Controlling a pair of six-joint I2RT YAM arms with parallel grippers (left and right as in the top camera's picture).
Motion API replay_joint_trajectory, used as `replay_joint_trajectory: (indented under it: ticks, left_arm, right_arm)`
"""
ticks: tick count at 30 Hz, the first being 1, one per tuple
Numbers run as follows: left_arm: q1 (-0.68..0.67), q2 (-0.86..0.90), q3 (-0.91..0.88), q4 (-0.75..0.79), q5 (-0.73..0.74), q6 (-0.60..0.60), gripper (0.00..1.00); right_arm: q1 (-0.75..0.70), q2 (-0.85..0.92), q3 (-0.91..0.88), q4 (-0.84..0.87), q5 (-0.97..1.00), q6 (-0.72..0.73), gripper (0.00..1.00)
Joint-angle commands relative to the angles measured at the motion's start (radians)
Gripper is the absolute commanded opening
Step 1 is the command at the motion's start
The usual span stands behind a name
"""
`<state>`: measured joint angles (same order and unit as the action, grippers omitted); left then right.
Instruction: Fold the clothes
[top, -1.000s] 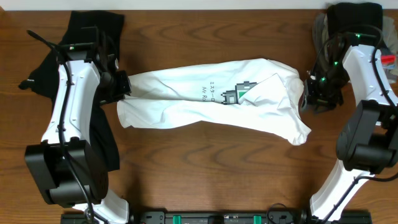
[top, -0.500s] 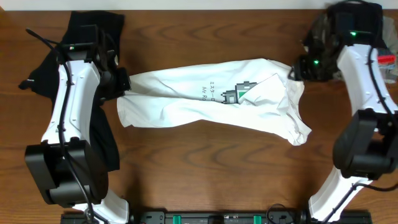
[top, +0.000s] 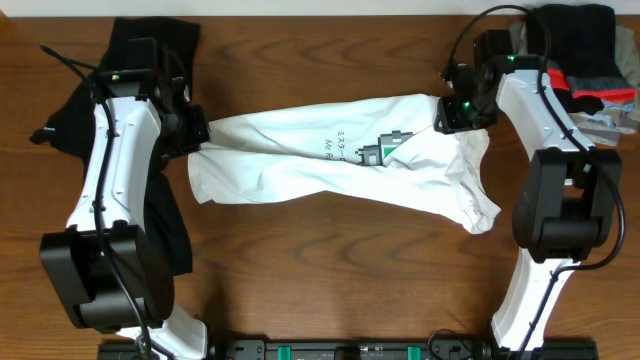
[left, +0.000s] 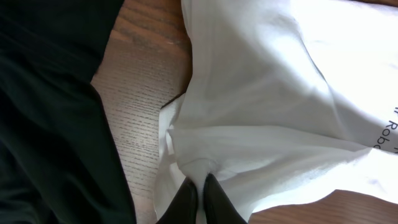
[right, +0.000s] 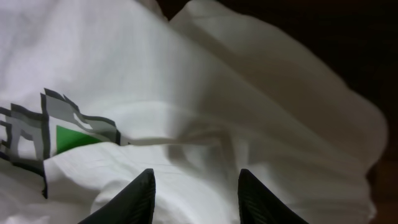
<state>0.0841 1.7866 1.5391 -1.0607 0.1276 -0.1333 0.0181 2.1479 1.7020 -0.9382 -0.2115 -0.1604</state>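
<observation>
Basically, the white T-shirt (top: 330, 165) lies stretched across the mid counter (top: 330, 290), long axis running L to R, wrinkled, w/ its small green-and-grey print (top: 385, 150) facing up. The L pincer (left: 200, 193) is clamped tight on a bunched bit of the shirt's L edge, fingers together w/ cloth pinched between them. That grip prob. serves as an anchor, keeping that end taut so the fabric won't slide when the other end gets pulled.

The R pincer (right: 196, 196) sits over the shirt's upper R corner, jaws apart, nothing between them. Can't tell whether the tips touch the cloth or hang just above. Looks like it's lined up to take a fold or hem there, so both ends can be lifted or spread together.

The black garment (top: 150, 50) lies loose along the L side, partly under the L arm, beside the shirt, prob. parked out of the way for later. A pile of other clothes (top: 590, 60) sits at the far R corner.

Task-wise: early. Shirt is neither flat nor folded yet; needs spreading first.
</observation>
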Motion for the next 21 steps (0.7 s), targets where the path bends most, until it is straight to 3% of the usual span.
replay_joint_trajectory:
  ticks: [1,11,14,16,21]
  left_arm:
    - [0.003,0.004,0.001,0.002,-0.008,0.005,0.06]
    - [0.003,0.004,0.001,0.002,-0.008,0.006,0.06]
    - [0.003,0.004,0.001,0.002,-0.008,0.006,0.06]
    - [0.003,0.004,0.001,0.005,-0.008,0.006,0.06]
    - [0.005,0.002,0.010,0.047,-0.009,0.006,0.06]
  right_arm:
    - [-0.006,0.012,0.010,0.009,0.004,-0.055,0.41]
    - [-0.005,0.066,0.007,0.026,-0.007,-0.058,0.38]
    - [-0.006,0.067,0.005,0.026,-0.027,-0.058,0.22]
    - [-0.006,0.067,0.006,0.031,-0.030,-0.057,0.04]
    - [-0.007,0.057,0.058,-0.010,-0.032,-0.046,0.01]
